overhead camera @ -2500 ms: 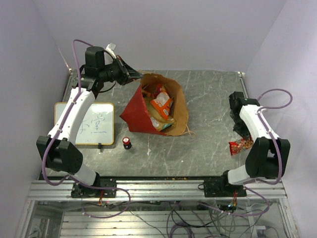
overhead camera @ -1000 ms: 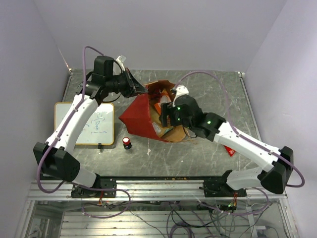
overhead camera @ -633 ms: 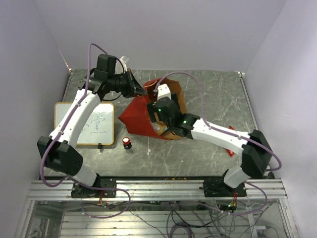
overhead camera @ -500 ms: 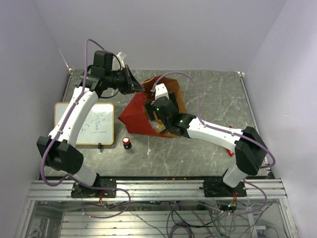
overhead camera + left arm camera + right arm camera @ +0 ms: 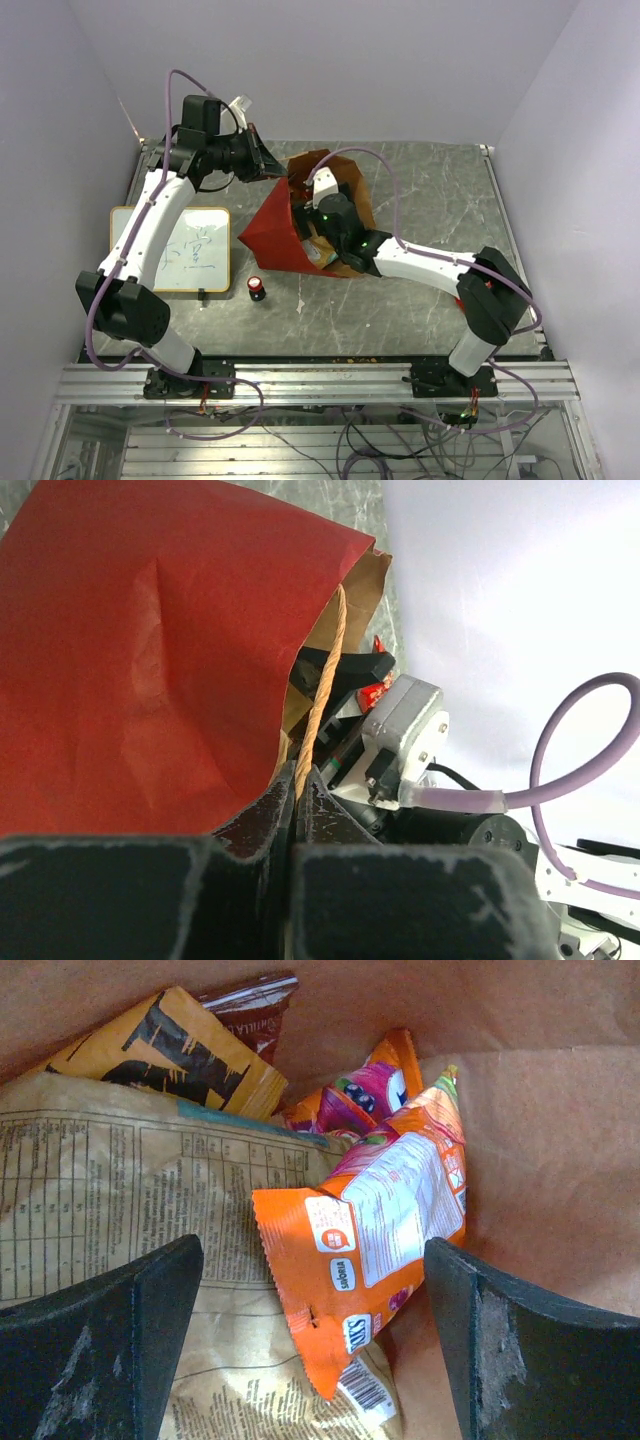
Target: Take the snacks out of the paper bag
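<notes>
Nearest the arm bases, a small red-and-black cylinder [image 5: 257,289] stands upright on the grey marbled table [image 5: 430,200], just in front of the paper bag [image 5: 268,232]. A white board with writing [image 5: 190,250] lies flat well to the bag's left. The bag sits at mid-table, tipped so its mouth faces up and to the right, red outside and brown kraft inside. The right gripper [image 5: 318,222] reaches into that mouth. Its wrist view shows the jaws spread wide, touching nothing, with the right gripper [image 5: 310,1260] poised over the snacks. An orange packet [image 5: 380,1230] lies between the two fingers, apart from both. It rests on a large tan bag printed with tables of text [image 5: 130,1190]. Farther in are a pink-purple packet [image 5: 355,1095], a yellow-and-black packet [image 5: 170,1045] and a dark brown packet [image 5: 250,1005], all against the kraft wall. At the bag's far-left rim, the left gripper [image 5: 272,170] holds the edge up. In its own view the left gripper [image 5: 297,785] is clenched on the twisted cord handle [image 5: 322,680], which runs up along the lifted red panel.
</notes>
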You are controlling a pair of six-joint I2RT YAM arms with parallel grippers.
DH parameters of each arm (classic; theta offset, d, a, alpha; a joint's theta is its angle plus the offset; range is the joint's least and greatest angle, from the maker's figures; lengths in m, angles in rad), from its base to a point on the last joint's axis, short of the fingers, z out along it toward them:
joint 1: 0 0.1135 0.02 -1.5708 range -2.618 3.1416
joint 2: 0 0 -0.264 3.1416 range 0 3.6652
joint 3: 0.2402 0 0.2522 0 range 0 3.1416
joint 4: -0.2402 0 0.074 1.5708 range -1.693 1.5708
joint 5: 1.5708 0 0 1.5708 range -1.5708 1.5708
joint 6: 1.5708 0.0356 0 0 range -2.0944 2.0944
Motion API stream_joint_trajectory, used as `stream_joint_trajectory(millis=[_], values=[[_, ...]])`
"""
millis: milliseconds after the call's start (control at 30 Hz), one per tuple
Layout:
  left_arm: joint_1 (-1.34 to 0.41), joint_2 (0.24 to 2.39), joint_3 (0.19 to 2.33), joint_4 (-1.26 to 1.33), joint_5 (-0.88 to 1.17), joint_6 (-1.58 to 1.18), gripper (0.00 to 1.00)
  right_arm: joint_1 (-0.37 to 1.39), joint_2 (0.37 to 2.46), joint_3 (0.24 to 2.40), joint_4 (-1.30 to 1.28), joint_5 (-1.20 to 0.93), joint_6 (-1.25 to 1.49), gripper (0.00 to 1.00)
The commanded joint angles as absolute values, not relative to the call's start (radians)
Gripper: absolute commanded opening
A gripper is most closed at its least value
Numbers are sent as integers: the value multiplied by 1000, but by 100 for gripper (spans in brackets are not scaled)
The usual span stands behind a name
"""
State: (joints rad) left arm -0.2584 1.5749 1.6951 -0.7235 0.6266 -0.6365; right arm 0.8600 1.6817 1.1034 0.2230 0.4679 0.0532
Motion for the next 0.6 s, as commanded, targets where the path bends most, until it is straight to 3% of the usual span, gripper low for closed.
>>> stream_joint_trajectory(millis=[0, 133, 300, 367, 433, 567], values=[[-253, 1574, 1712, -718, 657, -622, 8, 853, 1716, 1104, 322, 508, -3, 92], [-252, 1562, 1698, -721, 643, -626, 7, 843, 1782, 1162, 278, 662, 16, 92], [-237, 1574, 1705, -725, 669, -644, 7, 831, 1778, 1169, 254, 695, 4, 87], [-232, 1584, 1712, -746, 658, -653, 7, 832, 1772, 1161, 251, 697, 1, 75], [-229, 1586, 1705, -728, 676, -700, 7, 833, 1771, 1203, 185, 698, 23, 51], [-225, 1566, 1665, -692, 695, -751, 7, 833, 1766, 1300, 36, 674, 86, 25]])
